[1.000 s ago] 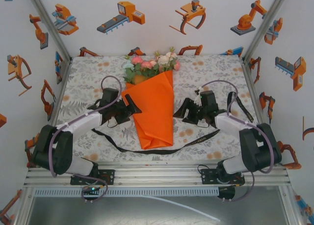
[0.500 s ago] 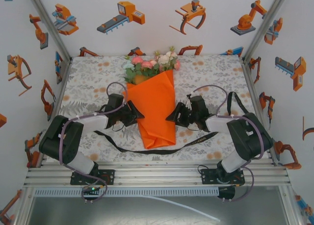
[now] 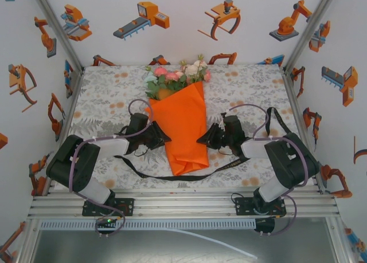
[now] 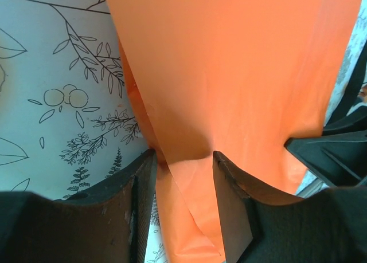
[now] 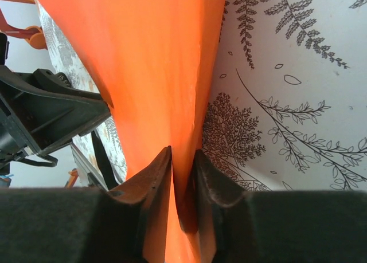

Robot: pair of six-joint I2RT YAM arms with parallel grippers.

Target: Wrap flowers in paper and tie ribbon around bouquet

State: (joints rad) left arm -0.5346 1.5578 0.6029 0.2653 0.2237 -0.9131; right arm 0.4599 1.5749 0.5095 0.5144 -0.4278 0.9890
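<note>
We clamp the paper [image 3: 183, 131] with the right end effector [image 5: 183, 154]; the left end effector [image 4: 183, 157] straddles its opposite edge, grip unclear.

1. The bouquet [image 3: 182, 111] lay flat near the middle of the table, its long axis running from 12 to 6 o'clock.
2. The pink, white and pale green artificial blooms [image 3: 176, 75] with green leaves fanned out of the wrap's wide mouth at the 12 o'clock end.
3. The bright orange paper sheet [image 3: 184, 134] [image 4: 229, 74] [image 5: 149, 62] was rolled into a cone with overlapping folds, narrowing toward 6 o'clock.
4. The narrow black floppy ribbon [image 3: 143, 171] lay loose and untied on the cloth, curving from 8 o'clock past the cone's tip toward 4 o'clock.
</note>
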